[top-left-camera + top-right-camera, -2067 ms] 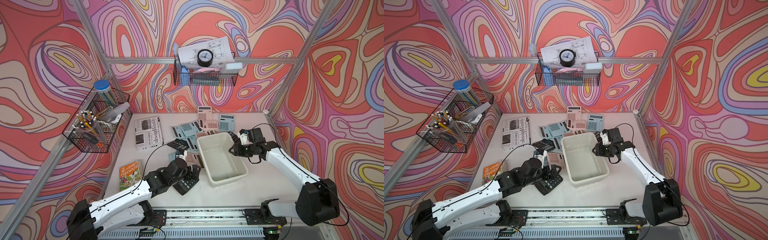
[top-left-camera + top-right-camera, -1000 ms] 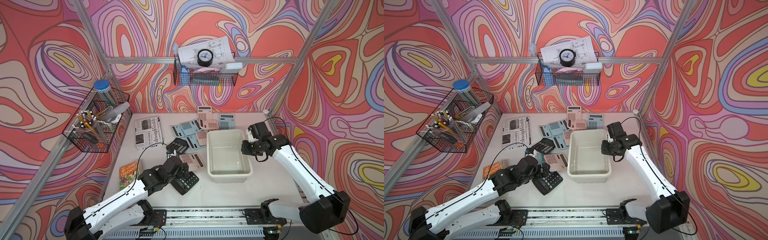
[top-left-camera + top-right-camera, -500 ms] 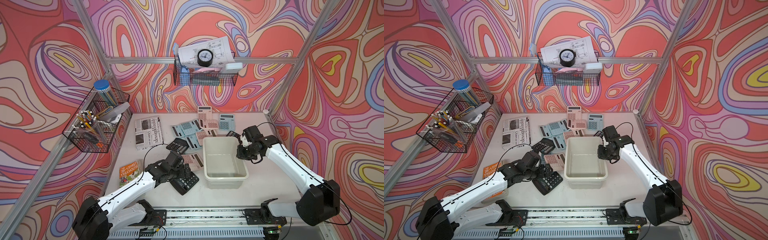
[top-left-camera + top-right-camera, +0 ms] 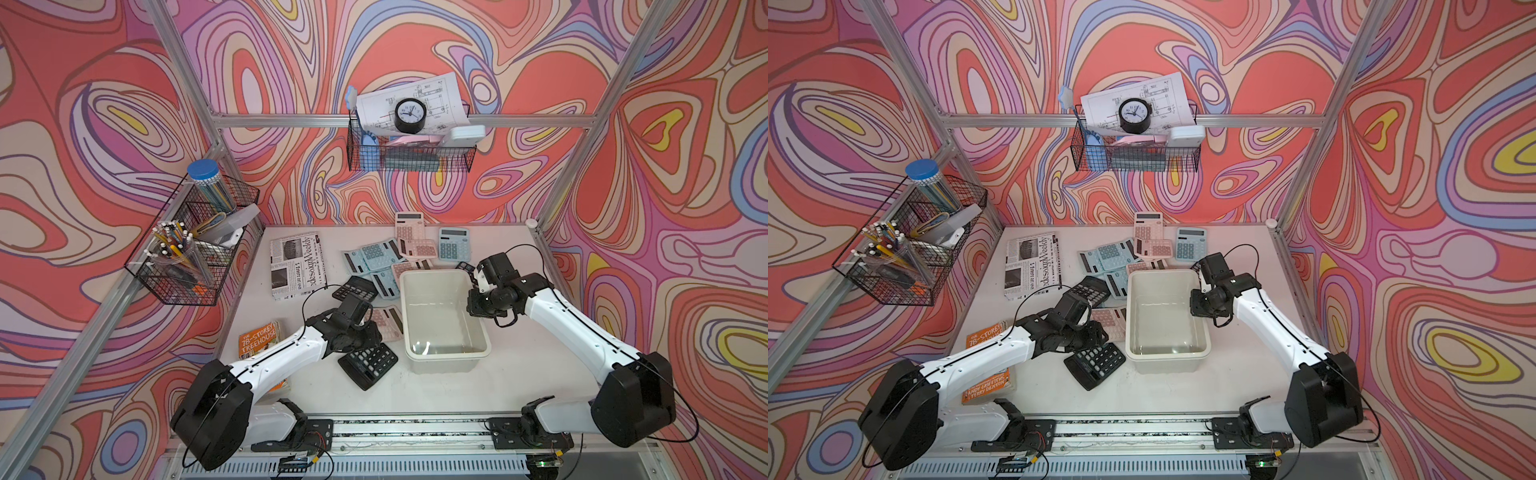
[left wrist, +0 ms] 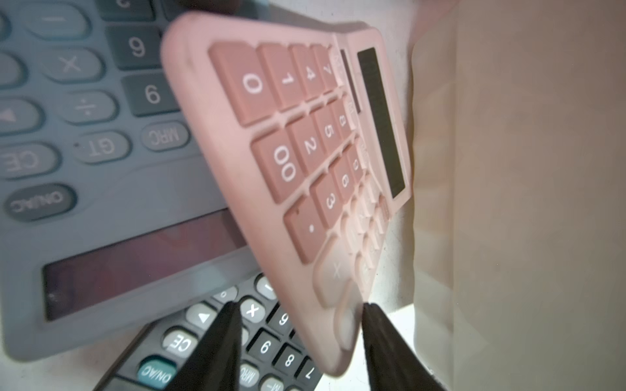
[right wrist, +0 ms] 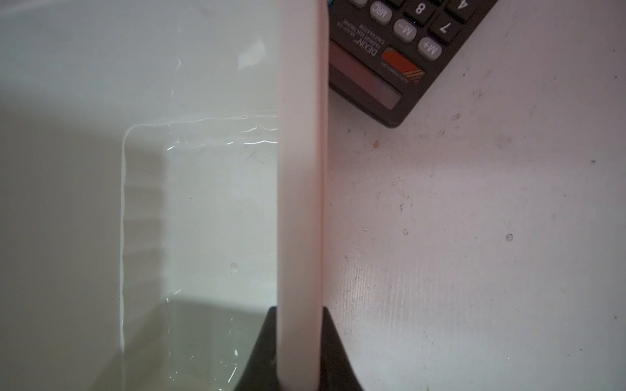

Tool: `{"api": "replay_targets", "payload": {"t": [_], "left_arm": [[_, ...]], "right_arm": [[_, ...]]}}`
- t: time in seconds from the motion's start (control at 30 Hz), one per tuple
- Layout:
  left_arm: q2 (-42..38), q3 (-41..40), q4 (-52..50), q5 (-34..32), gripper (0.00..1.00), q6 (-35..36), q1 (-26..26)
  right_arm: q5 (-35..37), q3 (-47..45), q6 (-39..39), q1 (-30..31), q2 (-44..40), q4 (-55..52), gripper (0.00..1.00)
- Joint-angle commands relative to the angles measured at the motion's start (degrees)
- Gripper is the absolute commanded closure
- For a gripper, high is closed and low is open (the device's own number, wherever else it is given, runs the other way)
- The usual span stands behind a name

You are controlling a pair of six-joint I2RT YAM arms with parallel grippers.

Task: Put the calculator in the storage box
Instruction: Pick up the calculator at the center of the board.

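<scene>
Pink calculator [image 5: 305, 152]: seen tilted just outside the storage box [image 4: 446, 356].
Left claw [image 5: 299, 306]: part-closed around its corner; grip cannot be told.
Right claw [image 6: 298, 309]: clamped on the storage box rim.
Black calculator [image 4: 368, 365]: crowded alongside on the surface [image 4: 519, 365].

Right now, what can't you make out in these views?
1. Left gripper: in its wrist view the pink calculator sits between the fingers, but contact is blurred. From above, its own wrist hides them.
2. Black calculator near the right gripper: cut off by the right wrist view's edge. From above, the arm covers most of it.
3. Blue calculator: blurred and cut off in the left wrist view.
</scene>
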Motion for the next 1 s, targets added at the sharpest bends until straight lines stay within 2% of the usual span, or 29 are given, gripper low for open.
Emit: {"api": "replay_targets", "payload": {"t": [0.0, 0.2, 0.4, 0.63, 0.8, 0.83, 0.87, 0.97], "left_arm": [[2.2, 2.2, 2.5, 3.3, 0.68, -0.2, 0.7], [4.3, 5.0, 0.2, 3.4, 1.0, 1.2, 0.7], [0.3, 6.1, -4.4, -0.5, 1.0, 2.6, 0.7], [-8.3, 8.8, -13.3, -7.8, 1.0, 5.5, 0.8], [-13.6, 10.4, -18.7, -12.1, 1.0, 6.6, 1.0], [-14.7, 10.8, -19.7, -12.7, 1.0, 6.7, 1.1], [-15.4, 11.1, -20.5, -13.1, 1.0, 6.9, 1.1], [-17.9, 12.2, -22.7, -13.9, 1.0, 7.1, 1.2]], "right_arm": [[2.4, -0.9, -0.7, 0.4, -0.7, 0.3, 1.0], [2.5, -2.0, -0.8, 0.3, -2.1, 0.4, 1.0], [0.3, -2.1, -1.7, 0.4, -2.0, 0.3, 1.0], [-6.5, -2.9, -1.9, 0.4, -1.8, 2.0, 1.0], [-6.2, -2.8, -0.9, 0.4, -1.6, 2.2, 0.99], [-5.6, -2.6, -0.7, 0.4, -1.7, 1.8, 0.85], [-4.9, -2.3, -0.6, 0.4, -1.9, 1.4, 0.76], [-2.5, -1.3, -0.2, 0.3, -3.3, 0.1, 0.58]]}}
